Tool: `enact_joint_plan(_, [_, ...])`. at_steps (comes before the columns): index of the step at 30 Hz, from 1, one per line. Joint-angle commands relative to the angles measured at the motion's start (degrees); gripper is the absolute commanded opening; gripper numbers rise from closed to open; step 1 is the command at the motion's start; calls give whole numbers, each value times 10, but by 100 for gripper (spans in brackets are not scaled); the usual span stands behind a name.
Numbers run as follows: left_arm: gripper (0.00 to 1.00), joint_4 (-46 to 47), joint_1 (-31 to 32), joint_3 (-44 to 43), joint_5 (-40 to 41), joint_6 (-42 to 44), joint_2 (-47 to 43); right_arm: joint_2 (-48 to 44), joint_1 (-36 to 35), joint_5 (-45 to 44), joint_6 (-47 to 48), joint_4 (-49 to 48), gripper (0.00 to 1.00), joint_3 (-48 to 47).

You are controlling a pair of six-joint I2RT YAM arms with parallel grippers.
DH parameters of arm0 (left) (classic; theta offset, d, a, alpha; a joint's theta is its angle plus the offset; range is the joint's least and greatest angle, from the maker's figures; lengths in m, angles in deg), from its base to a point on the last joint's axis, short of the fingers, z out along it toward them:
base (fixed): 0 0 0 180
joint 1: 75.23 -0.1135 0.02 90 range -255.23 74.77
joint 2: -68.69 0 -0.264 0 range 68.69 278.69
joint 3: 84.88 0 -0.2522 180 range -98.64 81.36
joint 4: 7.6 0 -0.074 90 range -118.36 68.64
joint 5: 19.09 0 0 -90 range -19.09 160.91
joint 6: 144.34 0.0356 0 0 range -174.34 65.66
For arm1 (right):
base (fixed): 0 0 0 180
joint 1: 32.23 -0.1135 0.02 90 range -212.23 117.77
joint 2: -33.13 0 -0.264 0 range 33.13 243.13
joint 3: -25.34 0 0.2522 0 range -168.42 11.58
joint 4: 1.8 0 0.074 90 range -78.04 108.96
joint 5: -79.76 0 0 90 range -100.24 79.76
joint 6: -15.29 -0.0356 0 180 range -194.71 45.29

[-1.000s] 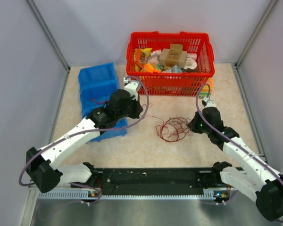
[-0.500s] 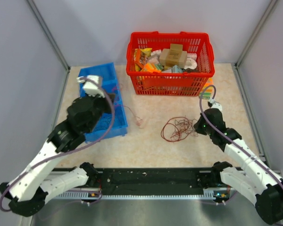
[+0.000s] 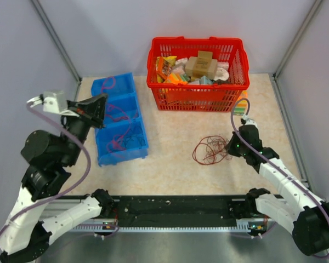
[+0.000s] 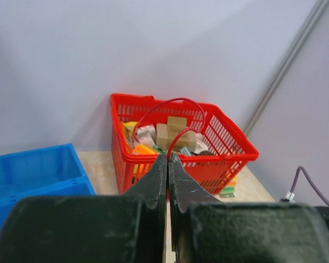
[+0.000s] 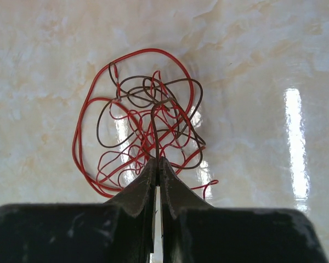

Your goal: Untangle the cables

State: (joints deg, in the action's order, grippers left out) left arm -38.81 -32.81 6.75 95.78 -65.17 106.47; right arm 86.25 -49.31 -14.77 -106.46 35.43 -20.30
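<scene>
Red and dark-red wire tangle (image 3: 210,150) near the desk's (image 3: 175,164) middle, my right fingers (image 5: 150,167) grasping it, left fingers (image 4: 163,165) clenching a red wire loop (image 4: 174,99)

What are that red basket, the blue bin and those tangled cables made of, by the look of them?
The red basket looks like moulded plastic: lattice walls, uniform colour. The blue bin is likely rigid plastic, smooth and slightly shiny. The cables seem thin wire in red and dark insulation, probably plastic-coated; they hold springy loops.
</scene>
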Motion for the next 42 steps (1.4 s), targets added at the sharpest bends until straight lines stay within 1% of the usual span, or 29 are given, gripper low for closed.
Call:
enact_joint_plan(1, [0, 1, -1, -29, -96, -20, 58, -1, 1, 57, 31, -53, 0, 19])
enact_joint_plan(5, [0, -5, -1, -50, -105, -27, 76, 1, 2, 50, 42, -61, 0, 35])
enact_joint_plan(11, [0, -59, -1, -92, -61, -53, 102, -12, 1, 47, 42, -61, 1, 42])
enact_joint_plan(15, [0, -90, -1, -125, -46, -56, 123, -9, 1, 54, 45, -46, 2, 22])
enact_joint_plan(18, [0, -82, -1, -137, -41, -42, 127, 1, 1, 48, 52, -33, 5, 4])
enact_joint_plan(19, [0, -77, -1, -140, -34, -34, 127, 9, 2, 47, 55, -26, 11, -3])
enact_joint_plan(20, [0, -74, -1, -144, -26, -26, 128, 18, 1, 23, 56, -18, 19, -10])
enact_joint_plan(21, [0, -72, -1, -149, -19, -18, 130, 29, 1, 9, 58, -8, 25, -19])
enact_joint_plan(23, [0, -65, -1, -166, -7, 4, 141, 55, 1, -13, 62, 10, 39, -38])
enact_joint_plan(25, [0, -59, -1, -189, 11, 34, 158, 79, 2, -17, 63, 29, 55, -58])
enact_joint_plan(28, [0, -26, -1, -207, 60, 69, 188, 97, 1, -14, 62, 61, 68, -91])
enact_joint_plan(31, [0, 39, -1, -187, 166, 103, 216, 98, 1, -13, 49, 93, 75, -128])
enact_joint_plan(33, [0, 89, -1, -165, 261, 141, 231, 93, 1, 0, 39, 98, 80, -152])
enact_joint_plan(35, [0, 123, -7, -164, 329, 177, 251, 97, 1, 15, 41, 101, 81, -171])
enact_joint_plan(38, [0, 167, -12, -177, 369, 229, 272, 113, 2, 23, 47, 152, 81, -206])
enact_joint_plan(42, [0, 158, -21, -241, 402, 274, 315, 114, 7, -1, 35, 249, 81, -255])
